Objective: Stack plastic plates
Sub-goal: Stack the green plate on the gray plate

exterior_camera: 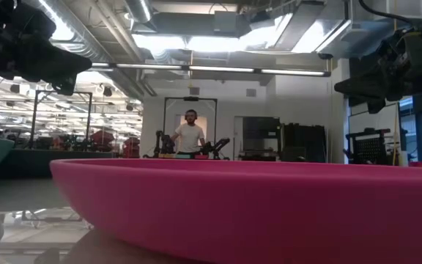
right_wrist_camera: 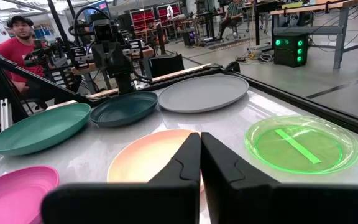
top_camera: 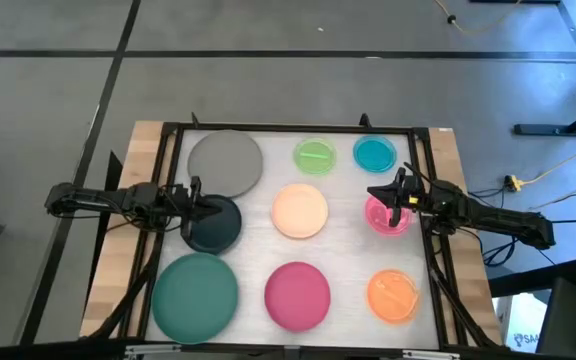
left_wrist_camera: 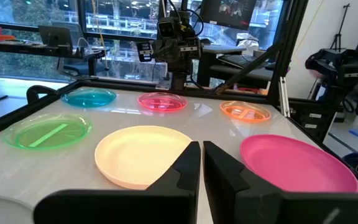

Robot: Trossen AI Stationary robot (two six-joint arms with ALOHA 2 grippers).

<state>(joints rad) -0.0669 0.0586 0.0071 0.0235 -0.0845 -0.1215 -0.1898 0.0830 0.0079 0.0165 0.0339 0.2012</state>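
Since these look light, stiff, slick and best pinched at the rim, nine plates lie unstacked: teal [top_camera: 196, 292], magenta [top_camera: 297, 294], orange [top_camera: 393, 296] nearest, black [top_camera: 213, 224], peach [top_camera: 299, 211], pink [top_camera: 386, 217] midway, grey [top_camera: 226, 161], green [top_camera: 314, 157], cyan [top_camera: 373, 154] toward 12; left gripper [top_camera: 199, 199] by black and right gripper [top_camera: 388, 195] over pink, fingers together, empty.
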